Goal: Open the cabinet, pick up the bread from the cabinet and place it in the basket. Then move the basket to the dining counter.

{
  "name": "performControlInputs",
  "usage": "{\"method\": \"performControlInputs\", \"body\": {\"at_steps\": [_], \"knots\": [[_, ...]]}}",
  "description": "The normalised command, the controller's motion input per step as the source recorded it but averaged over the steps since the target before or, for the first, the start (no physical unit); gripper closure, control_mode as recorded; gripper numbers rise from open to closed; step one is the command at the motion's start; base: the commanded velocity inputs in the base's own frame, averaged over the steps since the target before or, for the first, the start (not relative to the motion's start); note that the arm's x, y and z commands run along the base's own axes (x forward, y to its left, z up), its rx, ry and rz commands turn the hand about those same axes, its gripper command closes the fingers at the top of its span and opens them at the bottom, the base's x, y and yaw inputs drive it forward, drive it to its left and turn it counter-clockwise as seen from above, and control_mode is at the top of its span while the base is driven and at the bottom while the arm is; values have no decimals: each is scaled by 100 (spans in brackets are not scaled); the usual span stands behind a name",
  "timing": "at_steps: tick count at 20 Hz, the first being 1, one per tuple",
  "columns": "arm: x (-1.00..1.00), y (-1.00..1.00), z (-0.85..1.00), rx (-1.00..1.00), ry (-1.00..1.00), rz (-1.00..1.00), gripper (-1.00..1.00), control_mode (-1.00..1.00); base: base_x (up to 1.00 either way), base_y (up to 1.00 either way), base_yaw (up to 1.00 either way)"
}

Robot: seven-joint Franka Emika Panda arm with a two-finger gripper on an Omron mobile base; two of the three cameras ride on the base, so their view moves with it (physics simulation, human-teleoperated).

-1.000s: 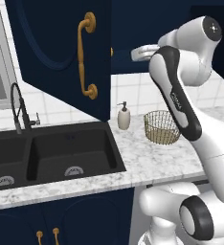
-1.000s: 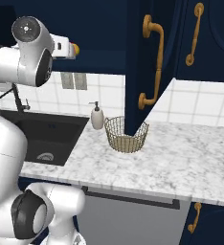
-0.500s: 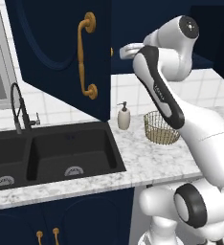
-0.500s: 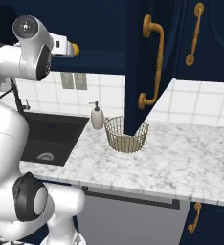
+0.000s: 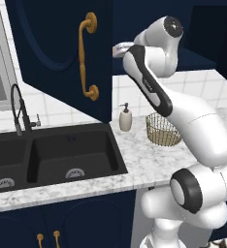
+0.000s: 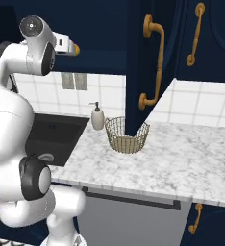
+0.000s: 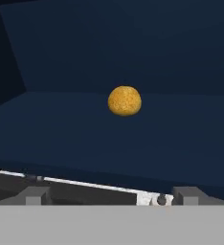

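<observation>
The cabinet point(image 5: 57, 43) is a navy wall unit, its door swung open with the long brass handle point(image 5: 86, 58) facing out. Inside, on the dark shelf, sits the bread point(image 7: 125, 101), a small golden-orange lump, which also peeks past the hand as a small orange lump point(image 6: 76, 49). My gripper point(image 7: 112, 196) is open, its fingertips point(image 7: 36, 195) wide apart, pointing at the bread from a short way off with nothing between them. The hand point(image 5: 118, 49) reaches into the cabinet opening. The wire basket point(image 5: 162, 130) point(image 6: 127, 135) stands empty on the marbled counter below. The dining counter is out of view.
A white soap bottle point(image 5: 125, 117) stands left of the basket. The black double sink point(image 5: 52, 155) and dark faucet point(image 5: 18, 111) lie further left. The open door's edge point(image 6: 133, 67) hangs above the counter. A second cabinet door point(image 6: 206, 38) stays shut at right.
The arm has swung up and left, carrying the hand further into the cabinet opening. The jaws stayed wide open. Basket and bread have not moved.
</observation>
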Motion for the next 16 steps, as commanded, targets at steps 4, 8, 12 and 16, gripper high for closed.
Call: {"method": "performControlInputs", "body": {"at_steps": [4, 8, 12, 16], "knots": [[38, 22, -23, 0, 0, -9, -100, -100, 0, 0, 0], [32, 4, -4, 0, 0, -12, -100, -100, 0, 0, 0], [41, 0, 0, 0, 3, -3, -100, -100, 0, 0, 0], [44, 2, 0, 0, 4, 0, -100, -100, 0, 0, 0]]}}
